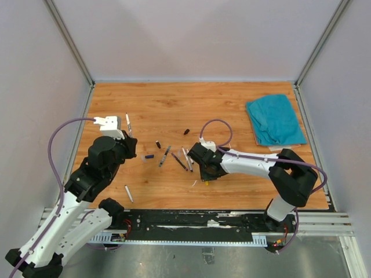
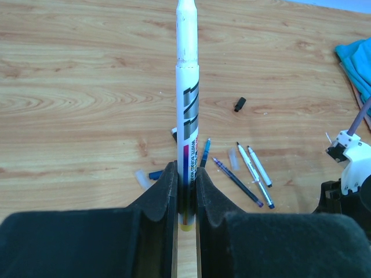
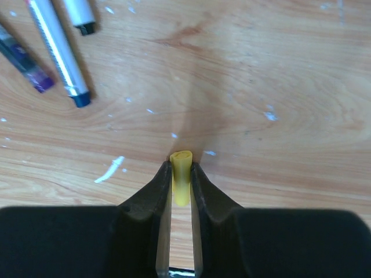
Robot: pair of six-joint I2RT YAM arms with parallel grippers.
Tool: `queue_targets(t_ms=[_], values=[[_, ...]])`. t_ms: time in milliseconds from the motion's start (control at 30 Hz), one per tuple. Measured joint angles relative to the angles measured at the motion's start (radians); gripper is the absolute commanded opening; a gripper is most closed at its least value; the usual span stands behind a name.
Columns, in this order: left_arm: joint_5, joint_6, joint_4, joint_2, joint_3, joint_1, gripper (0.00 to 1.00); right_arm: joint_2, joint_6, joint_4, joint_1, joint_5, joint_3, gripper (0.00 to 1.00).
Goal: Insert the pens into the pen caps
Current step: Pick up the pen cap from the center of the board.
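Observation:
My left gripper is shut on a white marker pen with a yellow end, held near that end, its bare tip pointing away; it also shows in the top view at the table's left. My right gripper is shut on the yellow pen cap, low over the wood near the front middle. Loose pens lie between the arms, with a black cap, a dark cap and a blue cap. Another white pen lies at the front left.
A teal cloth lies at the back right. The loose pens and the black cap show in the left wrist view; three pen tips show at the top left of the right wrist view. Small pale scraps dot the wood.

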Motion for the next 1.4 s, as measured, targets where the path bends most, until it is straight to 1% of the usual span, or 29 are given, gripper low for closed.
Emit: queue_targets(t_ms=[200, 433, 667, 733, 833, 1000, 1200, 1400], values=[[0.049, 0.0, 0.016, 0.028, 0.0, 0.0, 0.0, -0.105, -0.039, 0.033, -0.069, -0.022, -0.103, 0.01], [0.187, -0.016, 0.068, 0.081, -0.013, 0.0, 0.0, -0.41, -0.053, 0.266, -0.193, -0.098, -0.369, 0.01], [0.34, -0.083, 0.192, 0.105, -0.129, -0.011, 0.0, -0.655, -0.08, 0.381, -0.293, -0.169, -0.422, 0.01], [0.359, -0.104, 0.23, 0.109, -0.157, -0.041, 0.0, -0.719, -0.087, 0.416, -0.309, -0.184, -0.439, 0.01], [0.371, -0.133, 0.292, 0.119, -0.185, -0.115, 0.0, -0.806, -0.103, 0.473, -0.325, -0.208, -0.465, 0.01], [0.376, -0.164, 0.408, 0.16, -0.211, -0.239, 0.0, -0.894, -0.123, 0.56, -0.328, -0.221, -0.468, 0.01], [0.393, -0.166, 0.522, 0.208, -0.224, -0.348, 0.0, -0.927, -0.138, 0.597, -0.33, -0.221, -0.408, 0.01], [0.433, -0.137, 0.609, 0.269, -0.224, -0.423, 0.0, -0.932, -0.136, 0.699, -0.344, -0.232, -0.347, 0.01]])
